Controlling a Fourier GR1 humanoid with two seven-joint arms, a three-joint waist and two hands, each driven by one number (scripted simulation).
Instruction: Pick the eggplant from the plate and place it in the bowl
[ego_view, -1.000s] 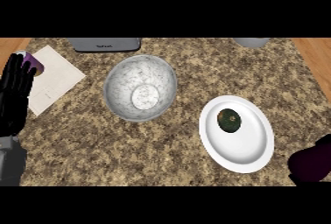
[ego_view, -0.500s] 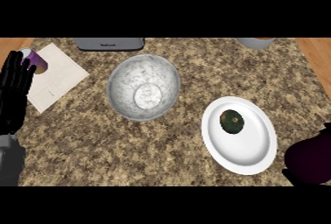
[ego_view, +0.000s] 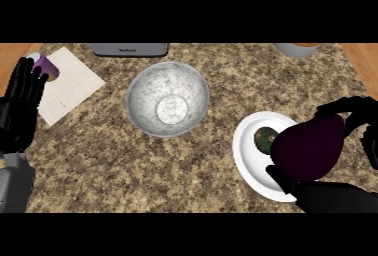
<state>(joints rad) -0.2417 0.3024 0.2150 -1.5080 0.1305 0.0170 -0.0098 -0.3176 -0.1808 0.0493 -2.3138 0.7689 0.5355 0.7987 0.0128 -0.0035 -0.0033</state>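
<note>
Right hand (ego_view: 314, 150), closed around dark purple eggplant, hovers over plate (ego_view: 247, 165); small, dark green item (ego_view: 265, 138) lies on plate, right of marbled grey bowl (ego_view: 167, 98); no legible writing

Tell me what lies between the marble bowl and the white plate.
In the head view, nothing: only bare speckled counter separates the bowl from the plate. The eggplant is held above the plate by the right hand.
</note>
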